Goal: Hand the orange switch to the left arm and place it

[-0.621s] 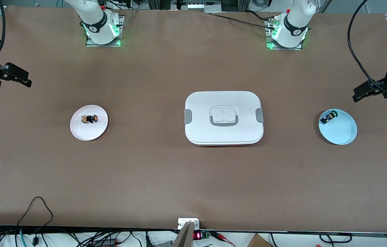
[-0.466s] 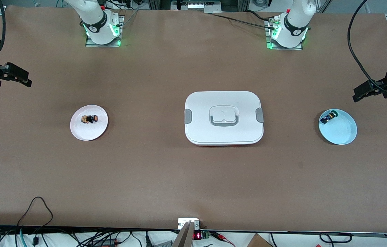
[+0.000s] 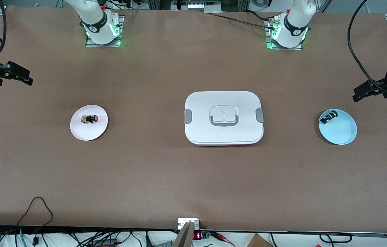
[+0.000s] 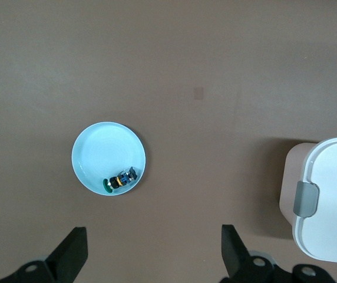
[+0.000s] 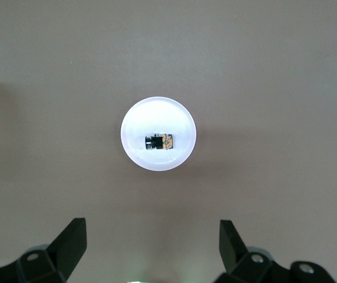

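Lying on a white plate (image 3: 89, 130), orange switch (image 3: 90, 119) well apart from released right gripper (image 3: 25, 79).

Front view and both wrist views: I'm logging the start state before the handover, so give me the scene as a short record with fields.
orange switch: lying on the white plate, toward the right arm's end of the table
box: mid-table, lid on, between the two plates
blue plate: toward the left arm's end, holds a blue-black switch
right gripper: open, empty, in the air over bare table
left gripper: open, empty, in the air over bare table
task progress: the orange switch not yet picked up
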Robot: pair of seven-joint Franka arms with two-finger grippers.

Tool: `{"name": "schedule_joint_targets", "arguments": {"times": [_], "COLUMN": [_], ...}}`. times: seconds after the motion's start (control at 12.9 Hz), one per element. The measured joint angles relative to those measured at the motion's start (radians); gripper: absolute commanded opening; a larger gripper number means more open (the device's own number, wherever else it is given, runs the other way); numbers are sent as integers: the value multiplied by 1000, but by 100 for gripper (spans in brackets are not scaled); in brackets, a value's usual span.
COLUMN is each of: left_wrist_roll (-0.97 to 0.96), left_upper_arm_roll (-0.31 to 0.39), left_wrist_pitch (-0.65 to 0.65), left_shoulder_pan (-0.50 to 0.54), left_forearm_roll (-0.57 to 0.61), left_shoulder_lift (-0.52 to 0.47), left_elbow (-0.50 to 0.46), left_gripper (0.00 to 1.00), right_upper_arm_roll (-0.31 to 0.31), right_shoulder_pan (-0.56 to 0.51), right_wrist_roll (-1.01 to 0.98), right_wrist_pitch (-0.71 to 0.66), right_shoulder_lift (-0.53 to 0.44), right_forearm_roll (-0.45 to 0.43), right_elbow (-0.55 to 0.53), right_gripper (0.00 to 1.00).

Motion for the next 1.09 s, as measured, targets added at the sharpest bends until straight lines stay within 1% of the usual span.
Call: {"name": "schedule_joint_targets", "arguments": {"times": [0.39, 0.7, 0.93, 1.09], "left_wrist_roll": [0, 0, 0, 0], "left_upper_arm_roll": [1, 1, 1, 1], "left_wrist_pitch": [0, 0, 0, 0], "left_shoulder_pan": [0, 0, 1, 1], "left_forearm_roll": [0, 0, 0, 0], "left_shoulder_lift": [0, 0, 0, 0], "left_elbow": [0, 0, 12, 15], "left_gripper": [100, 100, 100, 100], "right_upper_arm_roll": [0, -2, -4, -4], "right_shoulder_pan": [0, -4, -9, -6], "right_wrist_roll": [0, 0, -1, -1], "right_wrist_pitch": [10, 22, 46, 50], "right_shoulder_lift": [79, 151, 187, 194], "right_forearm_roll": [6, 85, 103, 103], "right_elbow": [-1, -1, -1, -1], "right_gripper": [100, 100, 100, 100]}}
